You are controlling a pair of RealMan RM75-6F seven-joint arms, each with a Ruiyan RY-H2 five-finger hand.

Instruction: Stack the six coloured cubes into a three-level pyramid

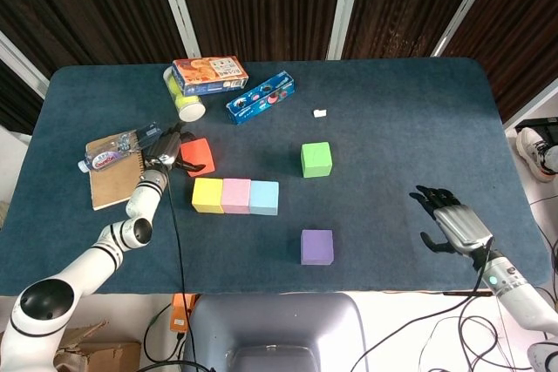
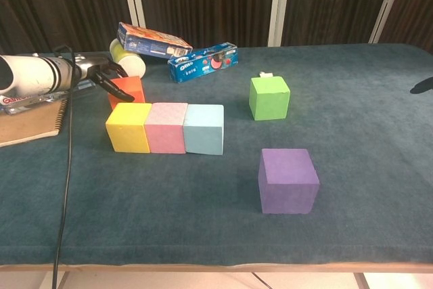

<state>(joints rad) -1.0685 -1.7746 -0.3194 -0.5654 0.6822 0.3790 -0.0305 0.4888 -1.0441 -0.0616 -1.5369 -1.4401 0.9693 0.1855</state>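
On a dark blue cloth-covered table (image 1: 392, 102), the left hand (image 1: 167, 149) reaches the red cube (image 1: 199, 156), its fingers (image 2: 111, 86) draped over the cube's left side and top edge; whether they have actually closed on it cannot be told. The red cube sits just behind a row of three touching cubes: yellow cube (image 1: 207, 195), pink cube (image 1: 235, 196) and light blue cube (image 1: 264, 198). The green cube (image 1: 316, 159) stands apart to the right of the row, and the purple cube (image 1: 317, 246) sits nearer the front edge, with bare cloth between and around them. The right hand (image 1: 450, 225) hovers near the table's front right corner, fingers spread and holding nothing. Along the left and back edges lie a notebook (image 1: 106, 185), a water bottle (image 1: 109, 154), a cracker box (image 1: 209, 75), a yellow-green cup (image 1: 185, 100) and a blue cookie box (image 1: 260, 98).
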